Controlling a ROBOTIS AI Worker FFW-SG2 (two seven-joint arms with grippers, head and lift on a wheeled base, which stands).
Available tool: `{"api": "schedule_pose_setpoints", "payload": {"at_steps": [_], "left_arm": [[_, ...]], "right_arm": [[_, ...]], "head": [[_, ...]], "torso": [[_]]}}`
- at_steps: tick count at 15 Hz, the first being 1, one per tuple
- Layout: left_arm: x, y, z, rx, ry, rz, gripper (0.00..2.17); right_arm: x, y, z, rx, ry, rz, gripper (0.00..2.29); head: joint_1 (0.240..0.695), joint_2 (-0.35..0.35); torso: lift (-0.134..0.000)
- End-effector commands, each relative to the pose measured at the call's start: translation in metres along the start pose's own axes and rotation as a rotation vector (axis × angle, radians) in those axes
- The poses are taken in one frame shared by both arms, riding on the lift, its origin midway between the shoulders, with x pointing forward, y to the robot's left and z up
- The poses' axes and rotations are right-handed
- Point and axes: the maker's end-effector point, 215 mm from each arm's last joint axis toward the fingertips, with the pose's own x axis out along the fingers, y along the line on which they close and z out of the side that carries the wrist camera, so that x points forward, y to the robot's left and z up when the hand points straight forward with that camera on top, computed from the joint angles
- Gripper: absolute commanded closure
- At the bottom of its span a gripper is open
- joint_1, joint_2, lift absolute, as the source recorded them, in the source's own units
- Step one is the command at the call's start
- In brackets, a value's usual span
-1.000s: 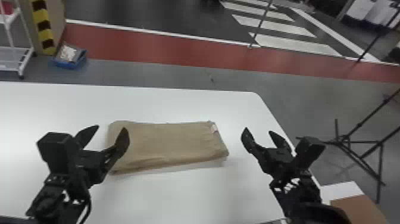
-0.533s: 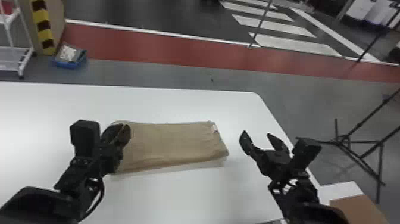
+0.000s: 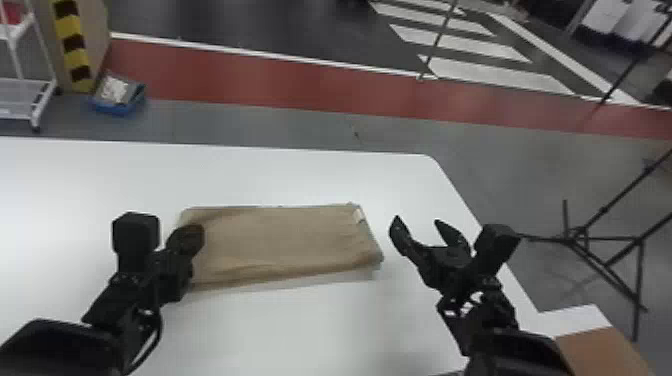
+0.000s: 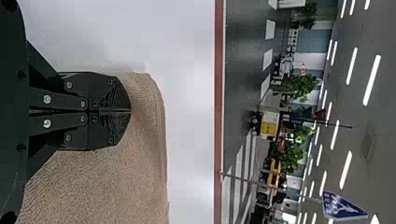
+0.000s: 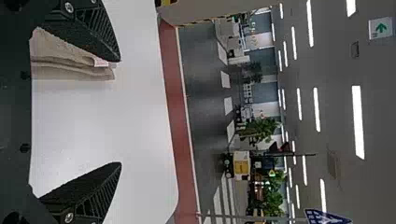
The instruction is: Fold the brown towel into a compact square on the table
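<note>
Lying softly oblong

The coarse brown towel [image 3: 290, 240] is resting folded on the smooth white table [image 3: 300, 180]. Over its left end, the left gripper [image 3: 192, 235] is pressing together fingers spread a second ago; near its right end, the right gripper [image 3: 418, 222] is gaping
</note>
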Motion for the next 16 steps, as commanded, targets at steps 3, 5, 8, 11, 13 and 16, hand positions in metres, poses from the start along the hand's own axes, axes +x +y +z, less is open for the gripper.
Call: {"api": "schedule_pose_setpoints", "payload": {"at_steps": [3,5,8,11,13,16], "left_arm": [[-0.003,0.003,0.034,-0.01,-0.096,0.004,2.14],[-0.008,-0.004,0.055,-0.014,-0.138,-0.007,2.14],[-0.023,-0.026,0.068,-0.026,-0.164,-0.045,2.14],[-0.023,-0.041,0.056,-0.017,-0.133,-0.079,2.14],[-0.023,-0.042,0.044,-0.008,-0.098,-0.078,2.14],[-0.026,-0.04,0.035,-0.008,-0.086,-0.074,2.14]], "right_arm": [[0.01,0.002,0.004,-0.006,0.001,0.0,0.09],[0.014,0.0,0.005,-0.008,0.002,-0.002,0.09],[0.02,-0.003,0.0,-0.015,0.015,-0.008,0.09],[0.047,-0.007,-0.015,0.002,0.084,0.0,0.07],[0.061,0.001,-0.025,-0.007,0.162,0.039,0.1],[0.074,0.025,-0.045,-0.028,0.341,0.122,0.18]], "head": [[0.695,-0.329],[0.695,-0.324],[0.695,-0.329],[0.695,-0.346],[0.695,-0.35],[0.695,-0.347]], "torso": [[-0.112],[-0.112],[-0.112],[-0.112],[-0.112],[-0.112]]}}
